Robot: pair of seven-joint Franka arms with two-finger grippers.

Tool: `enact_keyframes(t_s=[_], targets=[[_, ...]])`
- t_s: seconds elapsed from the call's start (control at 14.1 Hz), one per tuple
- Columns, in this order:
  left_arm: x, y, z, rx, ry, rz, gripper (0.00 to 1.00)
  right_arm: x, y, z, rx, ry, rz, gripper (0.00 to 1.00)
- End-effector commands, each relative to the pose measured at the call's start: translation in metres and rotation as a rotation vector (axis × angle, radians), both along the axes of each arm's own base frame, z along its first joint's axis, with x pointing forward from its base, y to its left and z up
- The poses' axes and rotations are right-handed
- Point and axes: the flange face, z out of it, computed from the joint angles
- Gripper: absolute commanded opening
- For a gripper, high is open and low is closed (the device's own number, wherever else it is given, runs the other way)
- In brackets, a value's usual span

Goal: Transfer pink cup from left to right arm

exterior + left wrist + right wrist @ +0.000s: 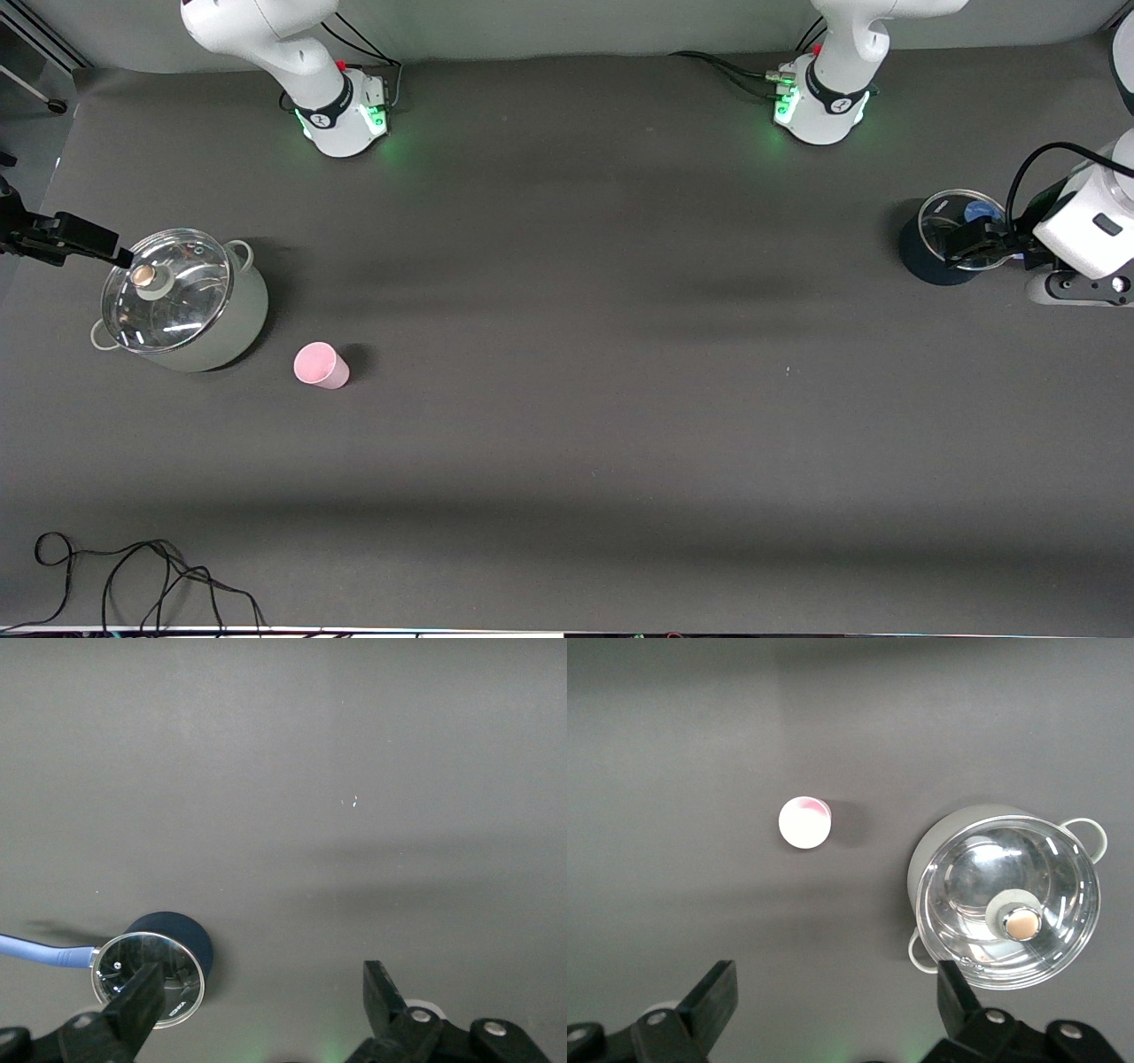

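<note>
The pink cup [320, 365] stands on the dark table toward the right arm's end, beside a lidded pot and a little nearer the front camera. It also shows in the right wrist view [804, 822]. My right gripper [106, 248] is open and empty, up over the rim of that pot, well apart from the cup; its jaws stand wide in the right wrist view [837, 973]. My left gripper [974, 246] is open and empty over a dark pot at the left arm's end, far from the cup; it is wide open in the left wrist view [261, 979].
A pale pot with a glass lid [177, 297] stands at the right arm's end. A dark blue pot with a glass lid and blue handle [939, 239] stands at the left arm's end. Loose black cables [133, 576] lie at the table's near corner.
</note>
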Motion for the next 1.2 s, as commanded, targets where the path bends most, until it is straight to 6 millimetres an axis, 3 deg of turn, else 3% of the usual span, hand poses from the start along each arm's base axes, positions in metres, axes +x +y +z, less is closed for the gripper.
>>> enact_keyframes(t_s=[0.0, 0.35, 0.64, 1.06, 1.13], targets=[[-0.003, -0.004, 0.008, -0.011, -0.017, -0.005, 1.00, 0.001, 0.008, 0.002, -0.015, 0.008, 0.032, 1.00], [0.000, -0.005, 0.007, -0.033, -0.025, -0.001, 1.00, -0.001, 0.001, 0.005, -0.015, 0.007, -0.006, 1.00], [0.001, -0.008, 0.005, -0.044, -0.021, -0.002, 1.00, -0.001, 0.015, 0.008, -0.075, 0.008, 0.034, 1.00], [-0.002, -0.005, 0.007, -0.029, -0.010, 0.003, 1.00, -0.008, 0.031, 0.041, -0.103, -0.076, 0.065, 1.00], [-0.002, -0.004, 0.009, -0.025, -0.012, 0.002, 1.00, -0.008, 0.042, 0.047, -0.103, -0.083, 0.084, 1.00]])
